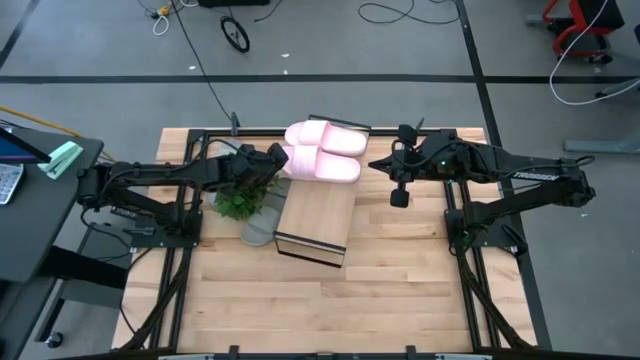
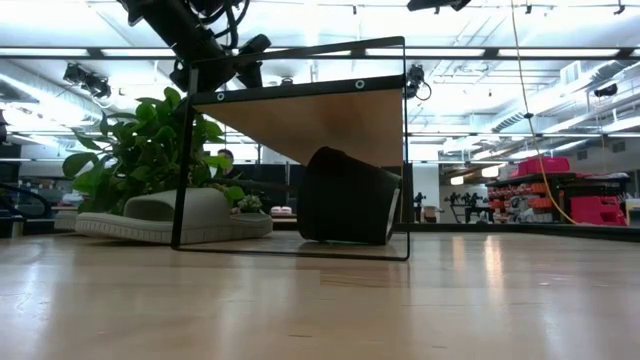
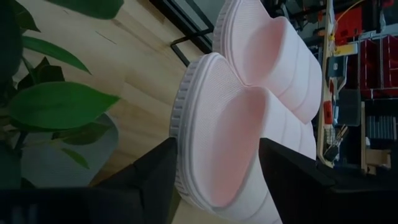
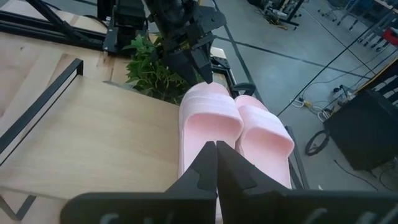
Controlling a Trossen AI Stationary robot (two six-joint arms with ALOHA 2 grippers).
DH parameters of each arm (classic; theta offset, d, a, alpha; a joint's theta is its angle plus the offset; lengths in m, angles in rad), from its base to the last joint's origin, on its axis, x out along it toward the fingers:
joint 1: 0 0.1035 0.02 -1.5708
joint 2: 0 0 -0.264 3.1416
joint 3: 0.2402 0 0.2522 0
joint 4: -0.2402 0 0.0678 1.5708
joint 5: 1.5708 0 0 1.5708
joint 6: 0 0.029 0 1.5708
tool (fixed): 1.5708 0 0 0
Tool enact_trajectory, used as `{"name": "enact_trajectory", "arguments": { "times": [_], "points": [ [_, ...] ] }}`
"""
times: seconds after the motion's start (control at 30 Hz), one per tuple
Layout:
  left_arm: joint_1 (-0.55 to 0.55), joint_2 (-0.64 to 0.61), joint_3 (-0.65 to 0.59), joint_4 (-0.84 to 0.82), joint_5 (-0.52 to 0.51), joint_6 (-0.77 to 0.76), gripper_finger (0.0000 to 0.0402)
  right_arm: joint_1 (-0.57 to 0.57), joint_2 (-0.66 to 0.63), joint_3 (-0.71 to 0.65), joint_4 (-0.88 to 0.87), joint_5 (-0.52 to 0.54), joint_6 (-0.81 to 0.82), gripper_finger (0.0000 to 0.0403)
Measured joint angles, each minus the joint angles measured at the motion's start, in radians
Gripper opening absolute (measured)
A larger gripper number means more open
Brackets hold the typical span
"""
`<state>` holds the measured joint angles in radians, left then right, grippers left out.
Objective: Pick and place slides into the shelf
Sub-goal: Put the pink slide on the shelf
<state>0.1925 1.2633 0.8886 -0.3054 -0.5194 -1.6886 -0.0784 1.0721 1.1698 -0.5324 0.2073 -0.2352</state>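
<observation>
Two pale pink slides [image 1: 325,152] lie side by side, soles down, on the far end of the shelf [image 1: 318,222]. My left gripper [image 1: 283,158] is open at the left end of the nearer pink slide [image 3: 224,143], one finger on each side of it. My right gripper [image 4: 216,146] is shut, at that slide's right end [image 4: 208,124]. One grey slide [image 1: 262,222] lies on the table left of the shelf. A black, cylinder-like object [image 2: 350,195] sits under the shelf top. My left gripper comes slanting down from the table's left, its fingers [image 3: 158,177] astride the left end of the nearer pink slide; whether they touch it I cannot tell. My right gripper's shut tips are just beyond the slide's right end [image 4: 214,134] and well above it, clear of it.
A leafy green plant [image 1: 238,200] stands on the table just left of the shelf, under my left arm and beside the grey slide [image 2: 170,215]. The near half of the shelf top [image 4: 93,137] is bare wood. Bare tabletop [image 1: 300,310] lies nearer than the shelf.
</observation>
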Motion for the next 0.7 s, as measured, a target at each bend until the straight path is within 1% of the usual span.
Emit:
{"name": "enact_trajectory", "arguments": {
  "times": [0.4,0.6,0.7],
  "points": [
    [-0.019,0.000,0.000,-0.004,0.012,0.001,0.0237,0.000,0.000,0.000,-0.009,-0.008,0.000,0.0000],
    [-0.049,-0.013,0.002,-0.005,0.003,0.010,0.0222,0.003,0.000,0.000,-0.010,-0.008,0.000,0.0000],
    [-0.055,-0.026,0.001,-0.018,-0.019,0.011,0.0216,0.003,0.000,0.000,-0.014,-0.008,0.000,0.0000]
  ]
}}
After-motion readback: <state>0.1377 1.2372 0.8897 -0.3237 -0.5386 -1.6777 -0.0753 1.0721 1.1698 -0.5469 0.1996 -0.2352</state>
